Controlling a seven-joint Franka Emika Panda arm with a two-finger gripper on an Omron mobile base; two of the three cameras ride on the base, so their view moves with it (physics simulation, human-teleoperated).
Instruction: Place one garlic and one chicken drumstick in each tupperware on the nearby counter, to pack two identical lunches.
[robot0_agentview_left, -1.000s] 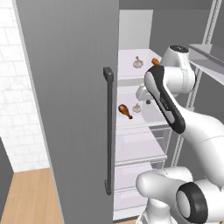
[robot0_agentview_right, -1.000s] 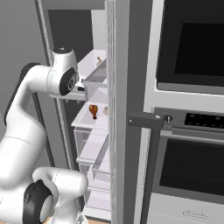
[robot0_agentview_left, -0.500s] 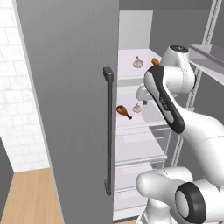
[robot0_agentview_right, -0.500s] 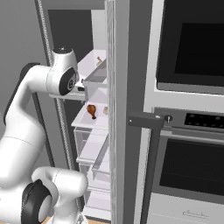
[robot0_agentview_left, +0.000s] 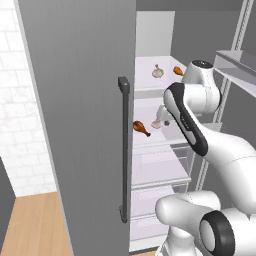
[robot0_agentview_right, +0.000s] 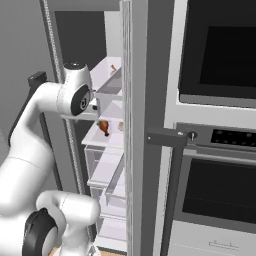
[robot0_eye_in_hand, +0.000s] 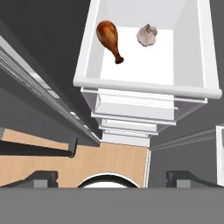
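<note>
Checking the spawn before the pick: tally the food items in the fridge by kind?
garlic: 2, one on the upper shelf, one on the middle shelf
chicken drumstick: 2, one on the upper shelf, one on the middle shelf
Total: 4

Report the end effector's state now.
End effector: open, holding nothing, above the fridge shelf with a drumstick and garlic.

Kitchen: open fridge (robot0_agentview_left: 90, 125), probably oven (robot0_agentview_right: 215, 190).
</note>
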